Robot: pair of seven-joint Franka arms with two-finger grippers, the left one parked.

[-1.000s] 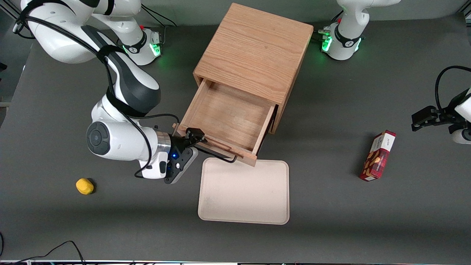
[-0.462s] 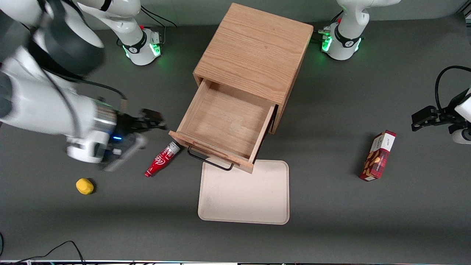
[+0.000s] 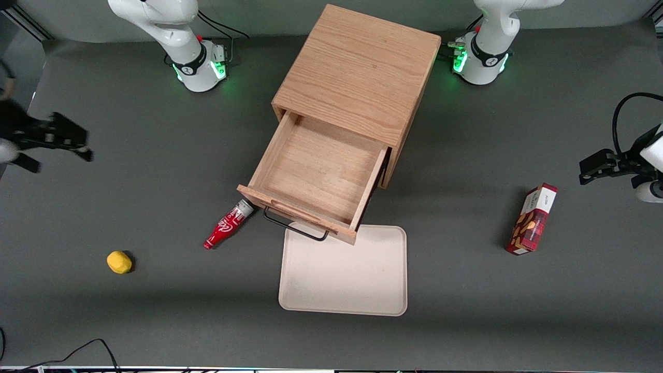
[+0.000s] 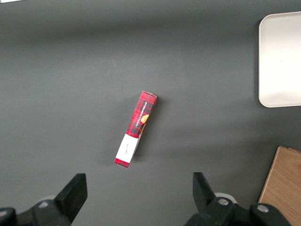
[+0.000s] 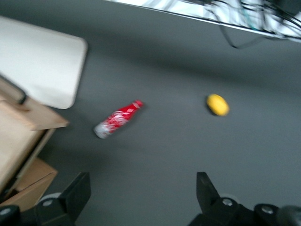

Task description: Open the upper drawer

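A: Front view first. Where's the upper drawer (image 3: 316,176)?

B: Mid-frame. It's a light wood box w/ a flat front, pulled well out of the oak cabinet (image 3: 357,72), inside bare. Its thin black wire handle (image 3: 292,228) hangs over the near corner of the cream rounded tray (image 3: 344,274).

A: And the gripper (image 3: 85,146)?

B: At the frame's edge, about mid-height, at the working arm's end of the table. It's well apart from the drawer and touches nothing. The handle lies from it toward the table's centre and nearer the camera. The drawer's slide axis runs diagonally, slanting toward the working arm's end as it comes nearer the camera.

A: Anything between them?

B: A small red bottle (image 3: 228,225) lies on its side just beside the drawer's front corner. A yellow lump (image 3: 119,262) sits nearer the camera.

A: Left wrist view?

B: Just a red snack box (image 4: 136,129) on the grey mat, plus the tray's edge (image 4: 282,56) and a corner of the cabinet. No drawer.

A: Right wrist view?

B: The gripper (image 5: 143,181) has its fingers spread wide w/ nothing between. The drawer's front (image 5: 19,136) and the handle (image 5: 16,94) show at the rim. The bottle (image 5: 117,119) lies between them and the yellow lump (image 5: 217,104).

A: Verdict?

B: Imo the drawer's open and the job looks done. Any re-grip would mean approaching along that diagonal, clear of the bottle.
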